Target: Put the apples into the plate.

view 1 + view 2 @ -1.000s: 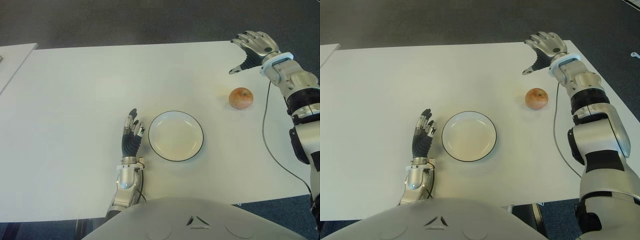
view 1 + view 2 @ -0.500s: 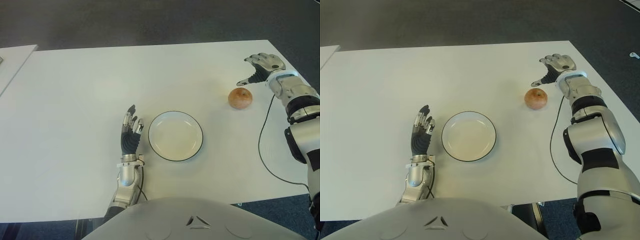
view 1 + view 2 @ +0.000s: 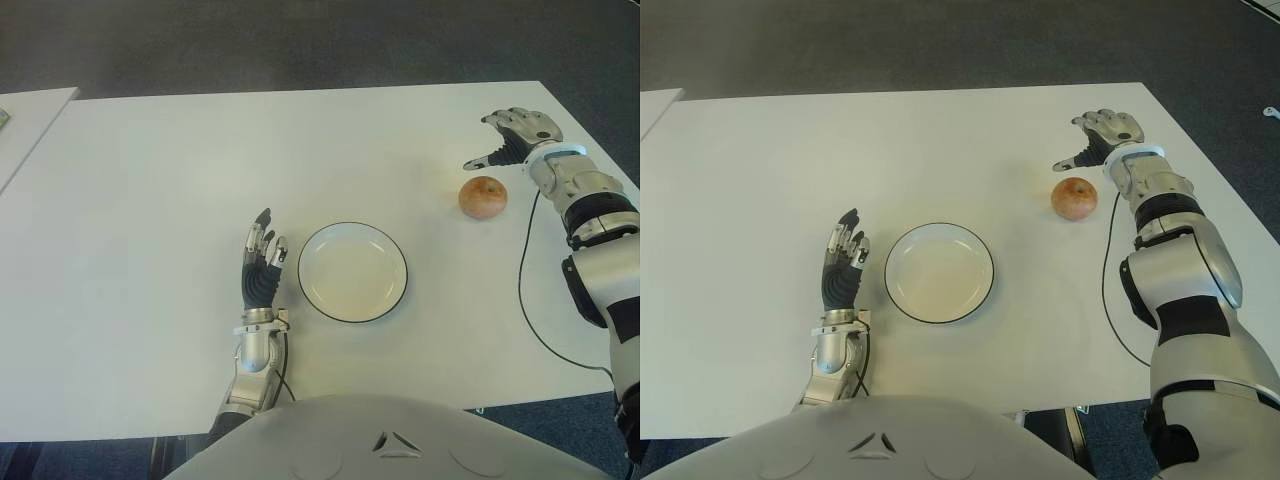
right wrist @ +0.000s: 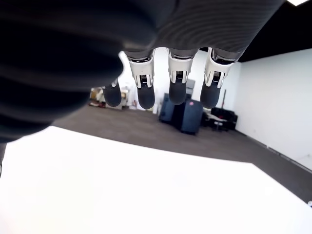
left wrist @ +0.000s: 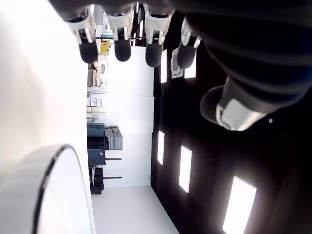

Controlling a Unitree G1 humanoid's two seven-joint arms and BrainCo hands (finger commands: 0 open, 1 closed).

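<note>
the broad white table (image 3: 150,200) carries everything here, and on it our round white plate with a thin dark rim (image 3: 352,272) sits empty near the front edge. our left hand (image 3: 262,270) shows just beside the plate on its left, fingers straight and relaxed, holding nothing, much as it was a second ago.

the change is all on the right. a second ago our right hand (image 3: 515,136) was up near the far edge of the table, well beyond the fruit; half a second ago it had dropped back close to it, and now it hovers just beyond and a little to the right of the single reddish-yellow apple (image 3: 483,197), with the thumb pointing toward it. the fingers are spread and loosely curved, gripping nothing (the right wrist view shows four fingertips (image 4: 177,95) hanging free over bare table, no fruit between them). we cannot tell whether the hand is touching the apple; in the eye views a sliver of table seems to show between them.

the apple itself has not shifted; it lies well to the right of the plate. we judge that the reach is nearly done and the grasp has not begun, so the carry and the release into the plate are both still ahead of us.
</note>
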